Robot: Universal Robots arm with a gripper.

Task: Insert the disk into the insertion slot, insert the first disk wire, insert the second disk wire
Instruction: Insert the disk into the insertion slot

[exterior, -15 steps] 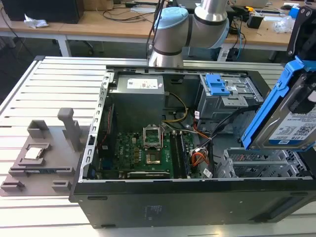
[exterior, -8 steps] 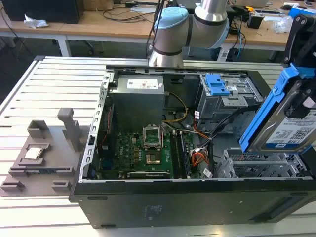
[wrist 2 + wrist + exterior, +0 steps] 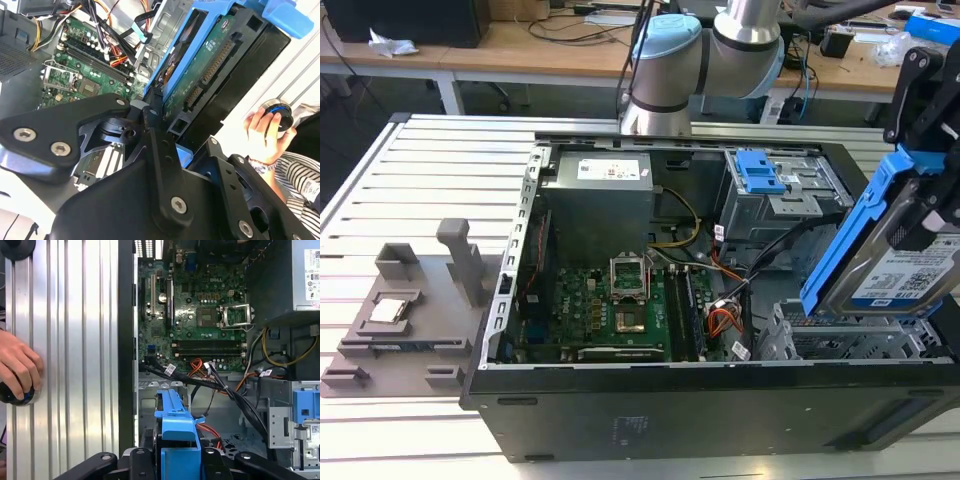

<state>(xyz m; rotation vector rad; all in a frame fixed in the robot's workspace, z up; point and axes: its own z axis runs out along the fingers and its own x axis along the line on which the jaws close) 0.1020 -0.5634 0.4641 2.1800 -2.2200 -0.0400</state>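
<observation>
The disk (image 3: 895, 270), a silver drive with a white-and-blue label in a bright blue carrier, hangs tilted above the open computer case at the exterior view's right. My gripper (image 3: 923, 205) is shut on it from above. In both wrist views the black fingers (image 3: 152, 117) clamp the blue carrier (image 3: 175, 435), and the disk's green circuit side (image 3: 210, 65) shows in the second. The insertion slot (image 3: 840, 340), a low silver perforated cage, lies just below the disk's lower edge, apart from it. Loose black and orange wires (image 3: 725, 320) trail beside the cage, and their connectors (image 3: 170, 369) lie free.
A taller grey cage with a blue latch plate (image 3: 760, 172) stands behind the slot. Power supply (image 3: 595, 200) and motherboard (image 3: 610, 310) fill the case's other side. A grey fixture (image 3: 400, 310) sits on the slatted table. A person's hand (image 3: 17, 365) rests on a round knob.
</observation>
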